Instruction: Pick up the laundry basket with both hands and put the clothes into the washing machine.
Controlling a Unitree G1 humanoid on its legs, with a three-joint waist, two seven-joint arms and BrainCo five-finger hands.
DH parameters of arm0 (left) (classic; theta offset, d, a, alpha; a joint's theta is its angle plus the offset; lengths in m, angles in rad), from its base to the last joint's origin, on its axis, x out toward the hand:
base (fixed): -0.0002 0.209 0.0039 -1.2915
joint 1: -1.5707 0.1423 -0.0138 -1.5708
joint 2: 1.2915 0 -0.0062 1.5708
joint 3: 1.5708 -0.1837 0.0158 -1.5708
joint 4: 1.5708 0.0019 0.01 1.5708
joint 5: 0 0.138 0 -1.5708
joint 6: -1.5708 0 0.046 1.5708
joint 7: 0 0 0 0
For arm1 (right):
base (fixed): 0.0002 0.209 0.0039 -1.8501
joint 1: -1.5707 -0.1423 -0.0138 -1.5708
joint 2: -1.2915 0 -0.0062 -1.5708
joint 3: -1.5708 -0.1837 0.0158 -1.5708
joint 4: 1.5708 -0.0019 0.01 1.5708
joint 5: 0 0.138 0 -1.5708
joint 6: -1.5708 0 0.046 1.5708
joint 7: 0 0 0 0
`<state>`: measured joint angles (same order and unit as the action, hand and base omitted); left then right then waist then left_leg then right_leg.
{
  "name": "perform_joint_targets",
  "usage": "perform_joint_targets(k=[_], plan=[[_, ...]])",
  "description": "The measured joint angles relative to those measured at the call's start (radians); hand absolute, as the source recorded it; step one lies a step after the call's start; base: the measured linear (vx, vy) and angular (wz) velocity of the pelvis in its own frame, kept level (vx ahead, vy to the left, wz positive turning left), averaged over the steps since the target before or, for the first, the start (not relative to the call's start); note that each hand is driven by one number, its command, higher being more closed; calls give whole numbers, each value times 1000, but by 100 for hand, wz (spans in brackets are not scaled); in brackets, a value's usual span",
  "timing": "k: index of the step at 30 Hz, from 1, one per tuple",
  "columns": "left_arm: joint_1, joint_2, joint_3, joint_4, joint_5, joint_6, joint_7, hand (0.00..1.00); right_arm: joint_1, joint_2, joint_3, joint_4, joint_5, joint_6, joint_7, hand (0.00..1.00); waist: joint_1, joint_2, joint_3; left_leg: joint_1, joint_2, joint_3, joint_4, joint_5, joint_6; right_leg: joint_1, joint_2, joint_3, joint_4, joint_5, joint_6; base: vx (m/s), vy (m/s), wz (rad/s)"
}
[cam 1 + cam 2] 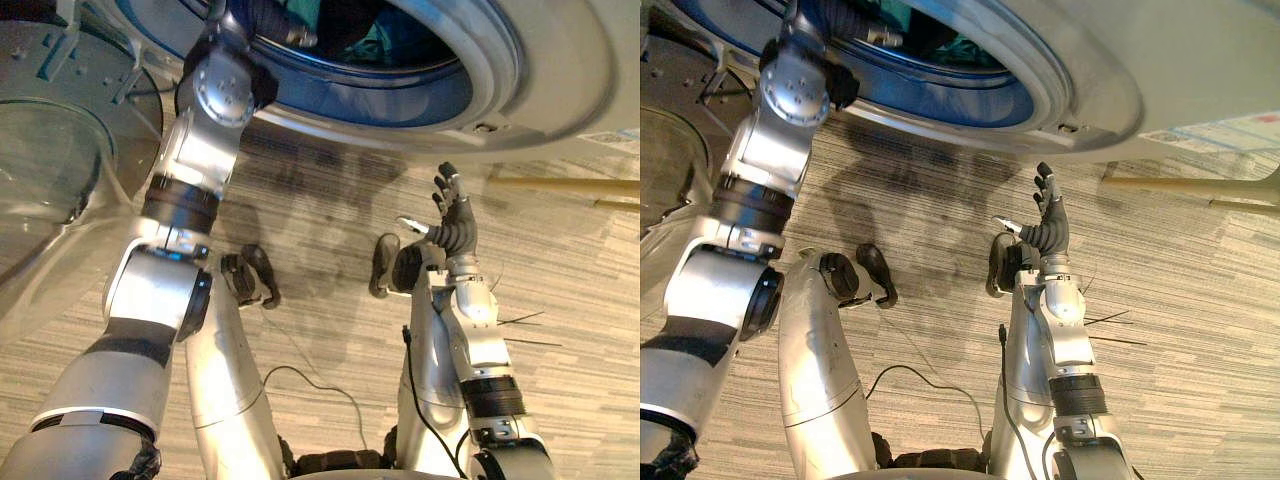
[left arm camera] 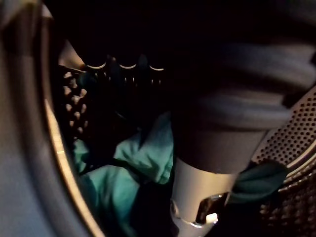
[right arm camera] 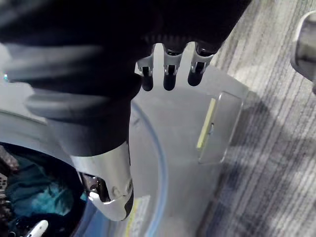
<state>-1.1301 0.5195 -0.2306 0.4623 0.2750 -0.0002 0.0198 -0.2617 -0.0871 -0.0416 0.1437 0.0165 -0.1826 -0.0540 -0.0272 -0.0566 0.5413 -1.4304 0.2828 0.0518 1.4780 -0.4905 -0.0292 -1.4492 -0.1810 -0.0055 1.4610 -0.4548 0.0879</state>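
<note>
Presently, by view.

Eye views: washing machine (image 1: 530,70), door (image 1: 50,150) swung open. The left arm reaches into the port. The right hand (image 1: 455,218) is raised above the floor (image 1: 580,300), fingers spread, empty.

Left wrist view: left hand (image 2: 197,190) inside the drum (image 2: 296,128), above teal clothes (image 2: 143,158); too dark to tell its grasp.

Right wrist view: fingers (image 3: 169,74) straight, facing the machine's front.

Status, as judged: clothes loaded. The arm is yet to come out and the door to be shut.
</note>
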Motion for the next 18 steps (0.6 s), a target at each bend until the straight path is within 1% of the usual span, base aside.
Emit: perform_joint_targets(k=[1, 3, 4, 5, 6, 7, 8, 9, 10, 11, 12, 13, 14, 15, 16, 17, 18], plan=[[34, 14, 10, -32, -20, -4, -10, 0, 15, 1, 2, 0, -1, 8, 13, 0, 3, 1, 0, 18, -1, 0, -21, 5, -5, 19, 0, -6, -17, 2, -3, 38, -33, 3], [90, 13, 54, -89, -31, -5, -12, 0, 30, 3, 4, 2, -1, 14, 15, 0, 6, 1, -1, 41, -1, -2, -42, 10, -12, 43, 2, -15, -38, 5, -9, 39, -37, -1], [127, 8, 83, -121, -43, -6, -11, 0, 39, 3, 6, 5, -8, 15, 15, 0, 7, 4, -3, 55, 0, -3, -55, 13, -15, 59, 3, -21, -50, 5, -9, 36, -36, 3], [181, -19, 124, -156, -50, -7, 1, 0, 51, 3, 5, 10, -20, 15, 15, 0, 11, 13, -9, 73, -1, -9, -70, 15, -19, 83, 4, -26, -64, 5, -9, 36, -41, 6], [236, -62, 169, -192, -57, -7, 17, 0, 60, 4, 7, 13, -31, 15, 13, 0, 15, 13, -10, 101, -1, -5, -86, 17, -23, 107, 5, -29, -75, 5, -9, 32, -46, 6], [265, -86, 191, -209, -67, -7, 32, 0, 61, 4, 8, 15, -36, 15, 14, 0, 16, 17, -13, 113, -1, -6, -93, 18, -24, 120, 6, -30, -83, 3, -13, 28, -52, 6], [329, -149, 236, -231, -73, -8, 64, 0, 65, 4, 9, 21, -44, 15, 12, 0, 17, 33, -27, 132, -1, -13, -109, 20, -27, 148, 6, -39, -100, 2, -14, 25, -49, 5], [361, -185, 251, -236, -80, -8, 86, 0, 66, 4, 9, 27, -48, 15, 10, 0, 18, 38, -31, 152, -1, -13, -120, 21, -29, 168, 6, -44, -110, 2, -15, 33, -84, 7], [481, -290, 272, -242, -112, -15, 140, 0, 88, 9, 9, 41, -60, 15, 6, 0, 24, 42, -84, 193, -2, 1, -165, 25, -36, 201, 6, -48, -146, 0, -19, 24, -67, 6], [528, -325, 275, -249, -124, -19, 154, 0, 101, 12, 8, 41, -64, 15, 3, 0, 31, 46, -102, 211, -3, 4, -186, 27, -37, 218, 5, -48, -162, 1, -22, 47, -72, 6], [595, -370, 273, -259, -151, -32, 169, 0, 115, 15, 7, 41, -67, 15, -5, 0, 39, 48, -105, 258, -4, 8, -217, 36, -41, 264, 2, -52, -190, 3, -24, 104, -73, 8], [689, -424, 261, -260, -192, -54, 181, 0, 142, 20, 7, 50, -67, 15, -12, 0, 45, 48, -105, 340, -6, 15, -267, 44, -49, 342, 2, -64, -232, 5, -28, 132, -97, 11], [735, -445, 257, -259, -211, -64, 181, 0, 155, 22, 7, 58, -67, 14, -12, 0, 46, 47, -106, 382, -7, 18, -295, 51, -53, 385, 0, -71, -255, 6, -29, 150, -116, 19], [822, -478, 248, -259, -244, -78, 181, 0, 184, 22, 7, 78, -67, 14, -15, 0, 45, 47, -122, 457, -14, 22, -354, 64, -62, 461, -3, -87, -306, 8, -33, 80, -67, 22], [861, -488, 239, -257, -267, -89, 180, 0, 202, 22, 6, 85, -66, 14, -19, 0, 45, 47, -137, 488, -21, 26, -387, 74, -65, 495, -7, -96, -333, 11, -37, 148, -96, 29], [935, -502, 221, -248, -303, -115, 177, 0, 237, 22, 4, 107, -66, 14, -31, 0, 46, 47, -164, 561, -26, 34, -457, 94, -69, 569, -10, -113, -393, 22, -42, 170, -83, 25], [982, -508, 212, -207, -338, -140, 167, 0, 257, 21, 1, 139, -66, 15, -38, 0, 46, 47, -170, 654, -33, 42, -536, 115, -74, 661, -10, -128, -463, 36, -44, 202, -94, 24]])
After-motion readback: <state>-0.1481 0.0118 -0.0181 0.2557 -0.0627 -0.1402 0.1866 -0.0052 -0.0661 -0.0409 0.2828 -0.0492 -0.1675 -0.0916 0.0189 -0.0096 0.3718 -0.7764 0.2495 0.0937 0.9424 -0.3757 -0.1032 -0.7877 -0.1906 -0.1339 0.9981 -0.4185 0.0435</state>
